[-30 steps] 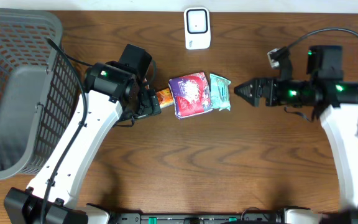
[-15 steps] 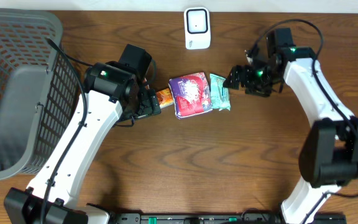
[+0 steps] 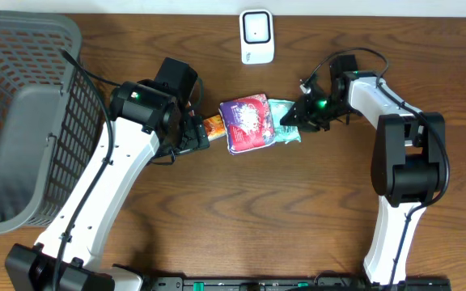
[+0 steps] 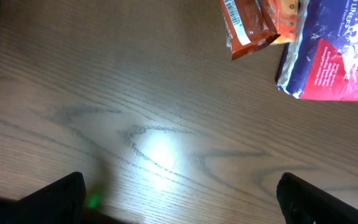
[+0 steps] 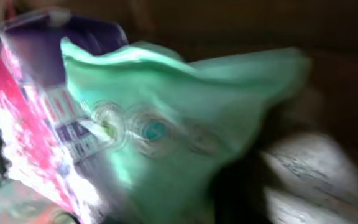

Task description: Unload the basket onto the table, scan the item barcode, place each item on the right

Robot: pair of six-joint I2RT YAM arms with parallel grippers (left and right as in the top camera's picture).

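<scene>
Three packets lie in a row at mid-table: an orange one (image 3: 213, 125), a purple one (image 3: 247, 123) and a teal one (image 3: 285, 134). The white scanner (image 3: 256, 36) stands at the far edge behind them. My right gripper (image 3: 294, 120) is down on the teal packet's right edge and shut on it. In the right wrist view the bunched teal packet (image 5: 179, 124) fills the frame, blurred, with the purple packet (image 5: 36, 118) to its left; the fingers themselves are hidden. My left gripper (image 3: 194, 133) hovers open beside the orange packet (image 4: 247, 25), with nothing between its fingers (image 4: 61, 196).
A large grey mesh basket (image 3: 31, 28) takes up the left side of the table. The left arm runs from the near edge up to the packets. The purple packet (image 4: 334, 56) sits at the top right of the left wrist view.
My right arm swung in from the right, reached the teal packet and closed its jaws on it. The packet's edge has bunched up. The left arm has stayed still.
</scene>
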